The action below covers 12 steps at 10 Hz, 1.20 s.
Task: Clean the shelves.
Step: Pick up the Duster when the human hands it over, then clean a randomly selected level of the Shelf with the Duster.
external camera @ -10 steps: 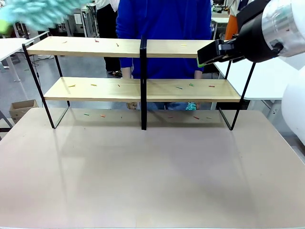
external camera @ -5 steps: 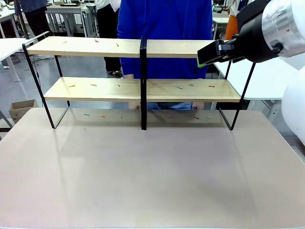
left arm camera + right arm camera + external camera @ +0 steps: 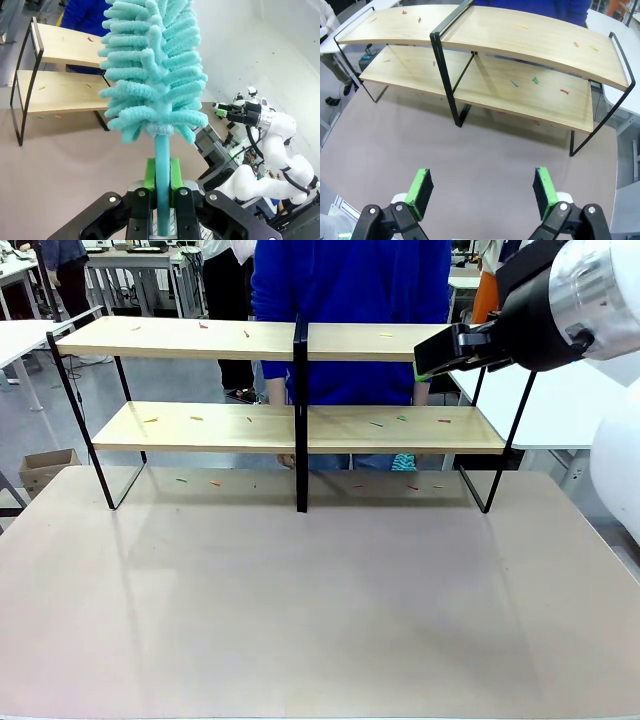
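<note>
Standing along the far edge of the table (image 3: pixel 320 620), the shelves (image 3: pixel 200 338): two light-wood boards in a black frame with a centre post. The long side faces the robot, so both tiers can be reached from the near edge. Small coloured scraps (image 3: pixel 375 423) lie scattered on both boards and on the table under the lower board. They are judged to be the dirt to clear, with none yet swept. Behind the far edge stands a person (image 3: pixel 350 300) in blue.

Entry two, the left gripper (image 3: pixel 162 197): clamped on the handle of a teal duster (image 3: pixel 155 75), with the fronds pointing away from the wrist so the soft head leads any stroke. The shelves lie beyond the duster head, well apart, with no contact.

Entry three, the right gripper (image 3: pixel 482 192): fingers spread wide, nothing between them, probably held clear to leave the sweeping to the other arm. The shelves lie ahead of and below it, well apart, the right end of the upper board nearest.
</note>
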Each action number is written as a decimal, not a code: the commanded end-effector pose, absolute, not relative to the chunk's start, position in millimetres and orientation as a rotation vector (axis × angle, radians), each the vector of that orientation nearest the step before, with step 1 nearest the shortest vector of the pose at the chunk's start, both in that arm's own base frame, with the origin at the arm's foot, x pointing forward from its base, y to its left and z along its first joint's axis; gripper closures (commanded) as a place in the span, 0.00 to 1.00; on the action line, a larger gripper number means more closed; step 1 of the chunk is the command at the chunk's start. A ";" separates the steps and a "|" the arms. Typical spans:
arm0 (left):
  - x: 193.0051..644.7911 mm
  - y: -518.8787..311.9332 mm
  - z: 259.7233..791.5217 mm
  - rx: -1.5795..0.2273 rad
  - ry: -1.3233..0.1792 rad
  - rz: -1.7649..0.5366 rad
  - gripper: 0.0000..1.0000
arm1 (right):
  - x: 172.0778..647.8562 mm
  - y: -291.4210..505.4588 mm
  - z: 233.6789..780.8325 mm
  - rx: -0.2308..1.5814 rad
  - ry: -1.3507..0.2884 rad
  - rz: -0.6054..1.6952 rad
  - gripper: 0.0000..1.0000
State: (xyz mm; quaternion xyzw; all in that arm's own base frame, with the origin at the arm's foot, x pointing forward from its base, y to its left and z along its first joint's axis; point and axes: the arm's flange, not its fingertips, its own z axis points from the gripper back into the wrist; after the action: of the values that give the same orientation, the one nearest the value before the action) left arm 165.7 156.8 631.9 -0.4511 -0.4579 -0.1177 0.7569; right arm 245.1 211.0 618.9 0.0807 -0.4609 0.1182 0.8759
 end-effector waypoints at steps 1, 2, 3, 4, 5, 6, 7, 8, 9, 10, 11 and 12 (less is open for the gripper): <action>163.8 157.9 633.2 -0.982 -1.012 -0.266 1.00 | 245.8 211.3 618.4 0.174 -0.961 0.246 0.00; 163.8 157.9 633.2 -0.982 -1.012 -0.266 1.00 | 245.8 211.3 618.4 0.174 -0.961 0.246 0.00; 163.8 157.9 633.2 -0.982 -1.012 -0.266 1.00 | 245.8 211.3 618.4 0.174 -0.961 0.246 0.00; 163.8 157.9 633.2 -0.982 -1.012 -0.266 1.00 | 245.8 211.3 618.4 0.174 -0.961 0.246 0.00; 163.8 157.9 633.2 -0.982 -1.012 -0.266 1.00 | 245.8 211.3 618.4 0.174 -0.961 0.246 0.00; 163.8 157.9 633.2 -0.982 -1.012 -0.266 1.00 | 245.8 211.3 618.4 0.174 -0.961 0.246 0.00; 164.3 157.5 632.2 -0.980 -1.002 -0.253 0.87 | 245.8 211.3 618.4 0.174 -0.961 0.246 0.00; 185.1 119.7 638.5 -1.070 -0.918 -0.392 0.87 | 245.8 211.3 618.4 0.174 -0.961 0.246 0.00; 201.4 77.4 638.0 -1.059 -0.797 -0.524 0.87 | 245.8 211.3 618.4 0.174 -0.961 0.246 0.00; 208.9 35.7 631.3 -1.026 -0.663 -0.641 0.87 | 245.8 211.3 618.4 0.174 -0.961 0.246 0.00; 210.4 -0.8 618.4 -0.982 -0.546 -0.716 0.87 | 245.8 211.3 618.4 0.174 -0.961 0.246 0.00; 211.3 -22.3 602.9 -0.910 -0.461 -0.705 0.87 | 245.8 211.3 618.4 0.174 -0.961 0.246 0.00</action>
State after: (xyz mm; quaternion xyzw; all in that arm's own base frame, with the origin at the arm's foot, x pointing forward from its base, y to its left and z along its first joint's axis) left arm 210.8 -18.3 608.5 -0.4580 -0.2399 -0.3136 0.7965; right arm 244.9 211.2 619.0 0.0806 -0.4610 0.1184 0.8758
